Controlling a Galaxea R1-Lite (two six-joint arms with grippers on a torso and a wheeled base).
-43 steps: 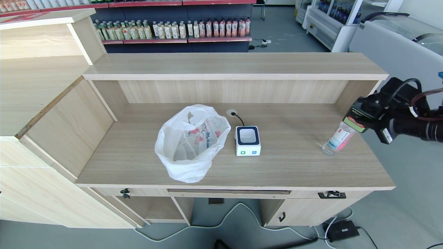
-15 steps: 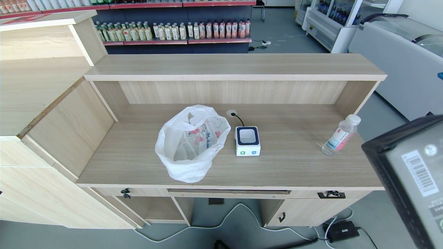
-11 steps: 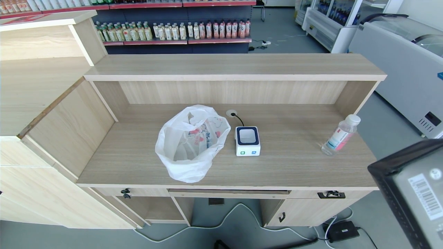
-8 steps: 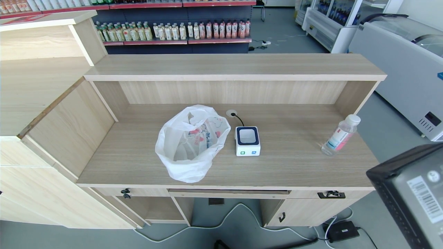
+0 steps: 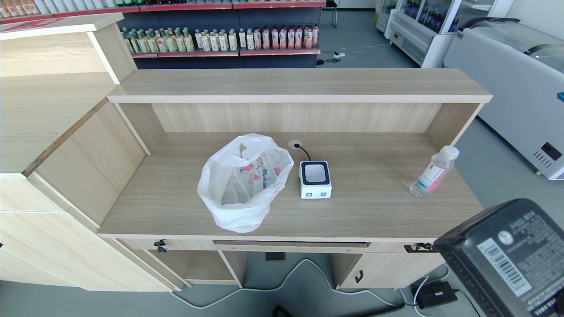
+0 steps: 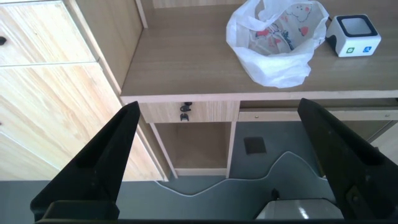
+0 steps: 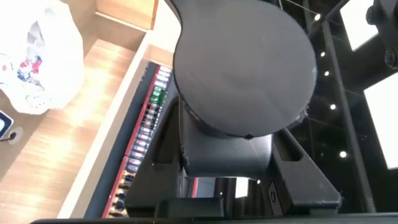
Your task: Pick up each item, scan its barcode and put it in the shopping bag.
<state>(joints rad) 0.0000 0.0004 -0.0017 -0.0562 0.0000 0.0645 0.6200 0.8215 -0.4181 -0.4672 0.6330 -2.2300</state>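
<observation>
A clear water bottle (image 5: 432, 172) with a white cap stands upright near the counter's right edge, with nothing touching it. The white shopping bag (image 5: 242, 180) lies open at mid-counter, and the small white barcode scanner (image 5: 315, 179) sits just to its right. Out past the counter's front left corner my left gripper (image 6: 217, 162) hangs open and empty above the floor; from there the bag (image 6: 273, 40) and the scanner (image 6: 353, 34) lie ahead. A black casing (image 5: 506, 259) with a barcode label sits close to the head camera at the lower right. In the right wrist view a black rounded body (image 7: 242, 68) stands close before the camera.
The counter (image 5: 365, 211) has a raised back shelf (image 5: 299, 83) and side walls. A cable (image 5: 304, 152) runs from the scanner to a hole at the back. Drawers and a floor cable lie below the front edge. Store shelves and freezers stand behind.
My right gripper moved away from the water bottle and the arm drew back off the counter. The black labelled casing came into the lower right, then sank and turned.
</observation>
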